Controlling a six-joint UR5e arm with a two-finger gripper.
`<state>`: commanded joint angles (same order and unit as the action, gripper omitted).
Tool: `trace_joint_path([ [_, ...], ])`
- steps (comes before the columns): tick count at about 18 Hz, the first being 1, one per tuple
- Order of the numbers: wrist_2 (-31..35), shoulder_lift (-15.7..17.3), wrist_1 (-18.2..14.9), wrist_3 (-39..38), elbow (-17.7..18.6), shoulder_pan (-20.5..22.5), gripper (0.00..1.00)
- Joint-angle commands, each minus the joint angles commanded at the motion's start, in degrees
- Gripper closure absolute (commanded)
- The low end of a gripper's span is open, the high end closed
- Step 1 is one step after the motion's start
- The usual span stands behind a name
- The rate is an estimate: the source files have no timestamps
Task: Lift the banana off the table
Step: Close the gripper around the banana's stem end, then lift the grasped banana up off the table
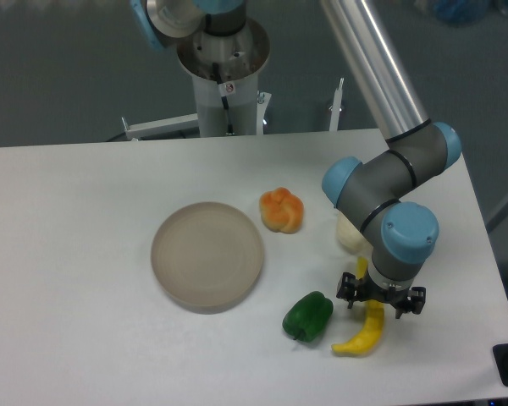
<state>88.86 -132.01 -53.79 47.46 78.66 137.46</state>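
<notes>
The banana (362, 331) is seen lying on the table (85, 254) near its front right corner, just beside the green pepper (307, 315), with its lower tip pointing to the left and its upper end showing beside the arm's wrist. The gripper (379, 298) is positioned directly over the upper half of the fruit, its two dark fingers set one on each side of the yellow body; the jaws appear spread rather than pressed together, though from this angle it cannot be told for certain whether the pads are touching the banana. The task is judged to be at the approach stage: alignment over the fruit looks largely achieved, while the closing of the fingers and the lift off the surface are not yet done, since the banana is resting flat on the white top. The tabletop is plain, matte and white, and also carries a round beige plate (207, 255) toward the middle, an orange lobed fruit (282, 210) behind it to the right, and a pale round ball (349, 232) partly covered by the arm. Behind the table a white pedestal holding the arm's base (225, 85) is seen, with a dark grey floor and wall beyond; little else of the room can be made out.
</notes>
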Motion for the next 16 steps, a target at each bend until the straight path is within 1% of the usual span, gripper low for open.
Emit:
trace_joint_path([
  [3, 0.0, 0.0, 0.09, 0.0, -0.09, 0.0, 0.64],
  [5, 0.0, 0.09, 0.09, 0.0, -0.09, 0.09, 0.66],
  [12, -0.09, 0.7, -0.09, 0.17, -1.14, 0.44, 0.67],
  [16, 0.0, 2.37, -0.35, 3.25, -3.51, 0.44, 0.67],
])
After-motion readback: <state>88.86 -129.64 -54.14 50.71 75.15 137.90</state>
